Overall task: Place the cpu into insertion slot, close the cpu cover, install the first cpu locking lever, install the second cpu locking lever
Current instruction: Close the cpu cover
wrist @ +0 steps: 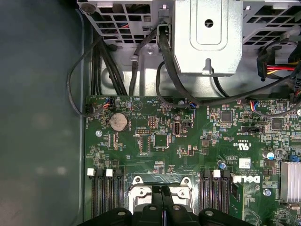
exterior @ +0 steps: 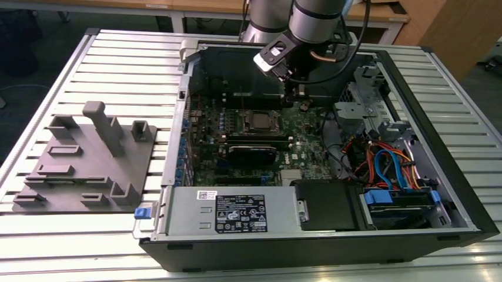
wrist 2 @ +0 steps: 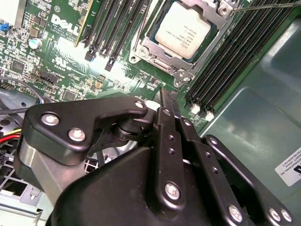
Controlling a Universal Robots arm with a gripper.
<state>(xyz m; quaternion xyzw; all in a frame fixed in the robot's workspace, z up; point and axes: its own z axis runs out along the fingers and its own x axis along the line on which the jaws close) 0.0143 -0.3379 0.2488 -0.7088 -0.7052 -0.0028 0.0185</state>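
The cpu (wrist 2: 183, 29), a flat square chip with a pale silver top, lies in the insertion slot (exterior: 259, 120) on the green motherboard. The silvery cpu cover (wrist 2: 157, 52) lies flat around the chip's edges. A thin metal locking lever (wrist 2: 268, 5) runs off from one corner of the socket. My gripper (wrist 2: 163, 94) is shut with nothing between its black fingers. It hovers above the board just beside the socket, a little to the exterior view's right of it (exterior: 298, 97). In the first wrist view the fingertips (wrist: 162, 195) cover the socket's middle.
Long black memory slots (wrist 2: 225, 61) flank the socket. The case wall (wrist 2: 254, 127) rises close by. A metal drive bracket (wrist: 207, 37) and black cables (wrist: 108, 70) sit beyond the board. A power supply (exterior: 227, 214) and a grey fixture (exterior: 86, 158) lie nearer the front.
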